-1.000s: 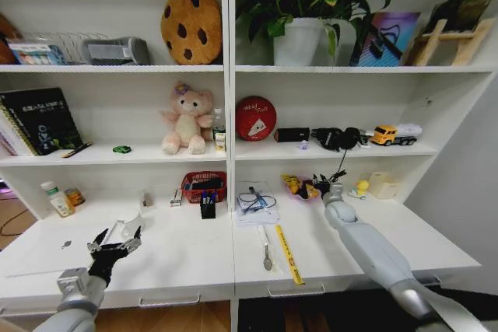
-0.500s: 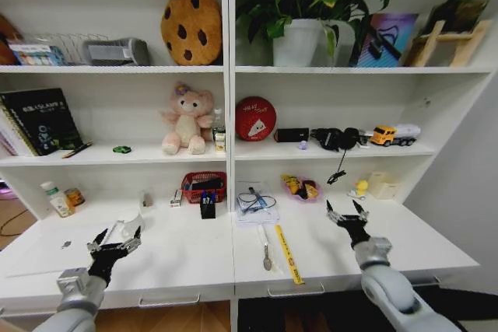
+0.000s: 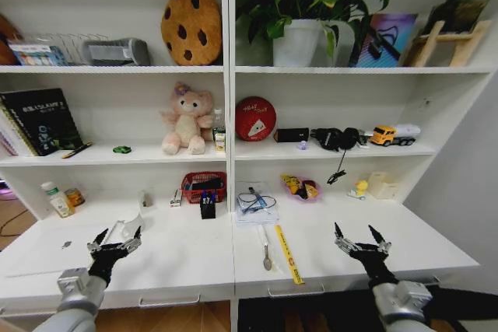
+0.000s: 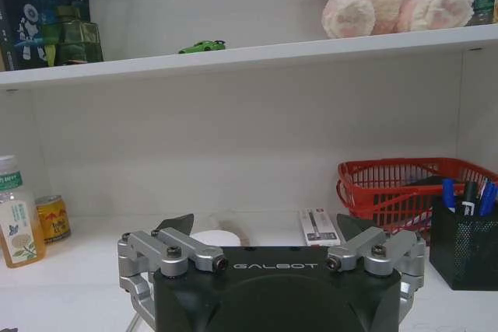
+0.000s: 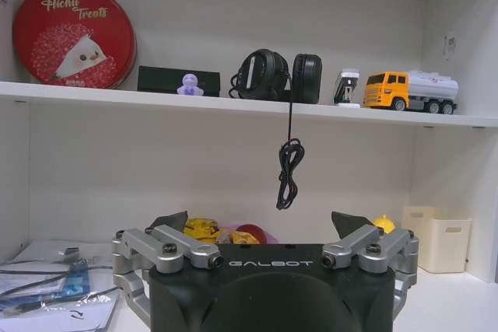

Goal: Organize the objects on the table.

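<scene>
Task items counted: one black mesh pen cup standing upright on the worktop, beyond the left gripper and toward the right gripper's side, at least three pens upright in it, seen from the left wrist; one green toy car on the shelf above and beyond the left gripper, long axis along the shelf edge, which end is its nose cannot be told; two small bottles at the back of the worktop, outward of the left gripper, one tall with a whitish cap and one short can beside it, both upright; one green see-through, bottle-like object on the shelf beside the books; one yellow ruler-like strip lying flat between the two grippers, nearer the right one, long axis running from the front edge toward the shelves; one spoon-like tool just beside it, roughly parallel.

Left gripper: low over the front of the worktop, fingers spread, nothing between them.

Right gripper: low over the front of the worktop on the other side, fingers spread, nothing held.

One red basket just behind the pen cup.
</scene>
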Tool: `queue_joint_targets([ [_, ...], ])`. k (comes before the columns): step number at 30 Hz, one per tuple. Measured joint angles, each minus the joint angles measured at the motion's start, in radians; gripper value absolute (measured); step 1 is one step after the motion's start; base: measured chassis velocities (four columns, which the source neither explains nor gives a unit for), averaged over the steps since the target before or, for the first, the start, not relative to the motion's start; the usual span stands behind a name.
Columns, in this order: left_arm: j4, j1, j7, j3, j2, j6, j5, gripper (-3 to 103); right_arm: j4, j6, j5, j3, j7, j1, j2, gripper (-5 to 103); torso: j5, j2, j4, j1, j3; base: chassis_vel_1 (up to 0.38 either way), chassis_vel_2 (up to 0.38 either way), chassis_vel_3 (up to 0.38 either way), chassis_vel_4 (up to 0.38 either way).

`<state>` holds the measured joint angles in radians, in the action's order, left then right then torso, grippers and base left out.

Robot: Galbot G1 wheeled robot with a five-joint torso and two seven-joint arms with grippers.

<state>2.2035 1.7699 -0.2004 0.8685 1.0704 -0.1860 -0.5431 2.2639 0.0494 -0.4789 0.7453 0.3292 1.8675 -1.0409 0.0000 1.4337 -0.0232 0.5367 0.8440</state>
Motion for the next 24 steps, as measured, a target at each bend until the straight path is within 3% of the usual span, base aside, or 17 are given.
queue_joint_targets([
  [13,0.0,0.0,0.0,0.0,0.0,0.0,0.0,100,-0.01,-0.001,-0.003,-0.006,-0.001,-0.01,0.002,100,0.0002,0.0,-0.0003,0.0,0.0,0.029,0.017,-0.027,-0.011],
  [24,0.0,0.0,0.0,0.0,0.0,0.0,0.0,100,-0.012,-0.001,-0.003,-0.008,-0.002,-0.013,0.003,100,-0.0001,0.0,-0.0001,0.0,0.0,0.199,0.181,-0.207,-0.175],
])
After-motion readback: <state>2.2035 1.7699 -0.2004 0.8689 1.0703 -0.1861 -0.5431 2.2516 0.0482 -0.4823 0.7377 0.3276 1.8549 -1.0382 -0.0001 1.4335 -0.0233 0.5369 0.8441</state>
